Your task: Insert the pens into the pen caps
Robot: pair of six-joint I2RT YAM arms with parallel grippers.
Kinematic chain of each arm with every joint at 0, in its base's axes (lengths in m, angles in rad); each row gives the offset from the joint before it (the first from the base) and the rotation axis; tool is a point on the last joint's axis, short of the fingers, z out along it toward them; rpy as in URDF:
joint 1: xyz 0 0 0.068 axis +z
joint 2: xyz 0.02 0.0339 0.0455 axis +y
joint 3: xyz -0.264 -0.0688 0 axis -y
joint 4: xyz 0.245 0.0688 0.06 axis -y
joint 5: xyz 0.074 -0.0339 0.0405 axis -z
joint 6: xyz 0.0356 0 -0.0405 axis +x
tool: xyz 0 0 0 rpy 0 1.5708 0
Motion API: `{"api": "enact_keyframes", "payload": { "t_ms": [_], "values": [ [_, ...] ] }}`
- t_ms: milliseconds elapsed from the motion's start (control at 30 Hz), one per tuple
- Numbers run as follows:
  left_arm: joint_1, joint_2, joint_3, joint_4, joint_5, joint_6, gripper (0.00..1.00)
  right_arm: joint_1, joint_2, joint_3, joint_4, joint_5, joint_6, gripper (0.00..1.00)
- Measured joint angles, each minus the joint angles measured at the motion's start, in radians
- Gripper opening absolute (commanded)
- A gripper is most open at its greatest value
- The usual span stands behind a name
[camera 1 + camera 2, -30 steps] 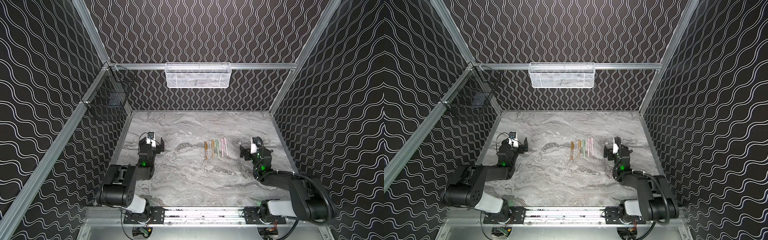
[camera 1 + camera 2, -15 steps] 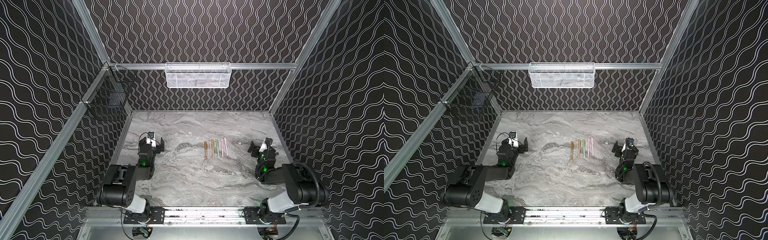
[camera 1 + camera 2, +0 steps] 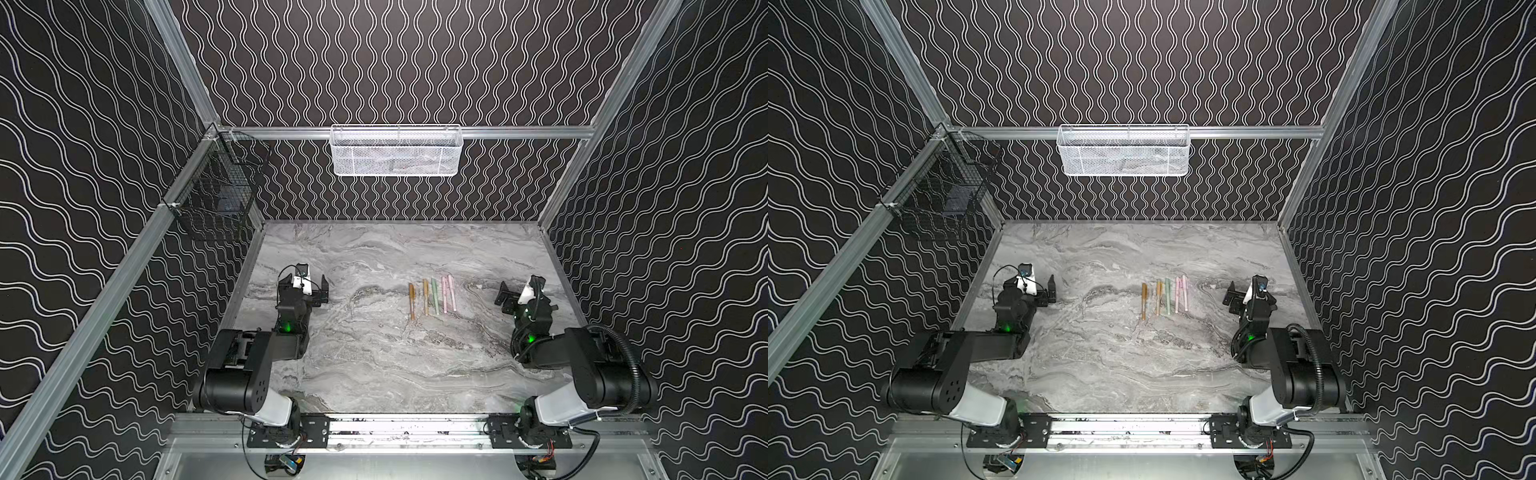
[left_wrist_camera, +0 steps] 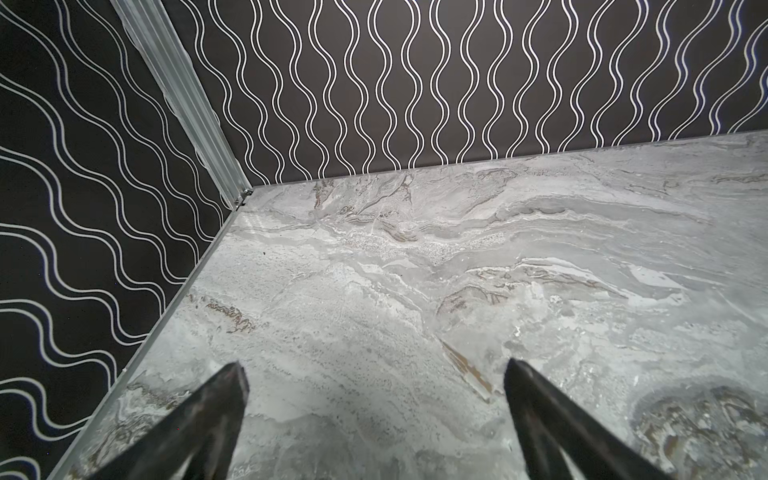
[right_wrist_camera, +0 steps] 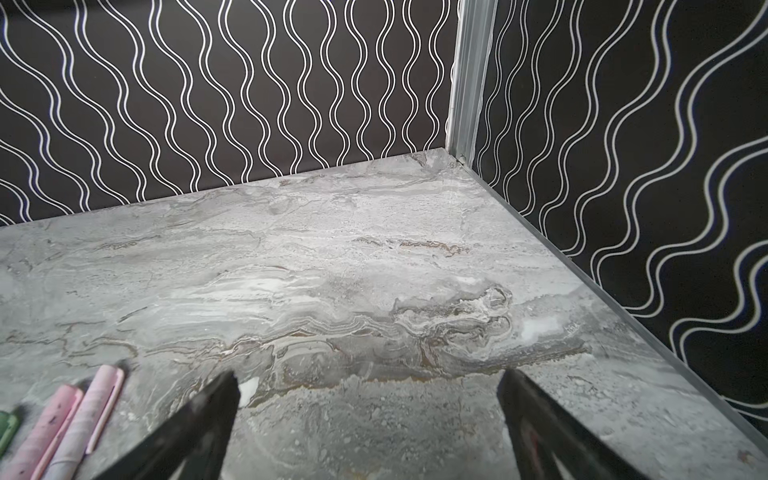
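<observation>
White mesh basket, black wire basket, pens on tabletop

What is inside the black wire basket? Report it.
In the black wire basket one dark bluish boxy thing shows through the mesh; its identity and anything under it are hidden.

I count five pens on the table: two tan-orange pens, one pale green pen and two pale pink pens. Two baskets hang up: one white mesh basket and one black wire basket. There are two robot arms, each with one gripper: the left gripper and the right gripper.
</observation>
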Motion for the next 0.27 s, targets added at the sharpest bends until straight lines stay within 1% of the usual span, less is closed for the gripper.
{"api": "enact_keyframes", "payload": {
  "t_ms": [267],
  "values": [
    [0.000, 0.003, 0.011, -0.010, 0.003, 0.000, 0.99, 0.000, 0.000, 0.000, 0.000, 0.000, 0.000, 1.00]
  ]
}}
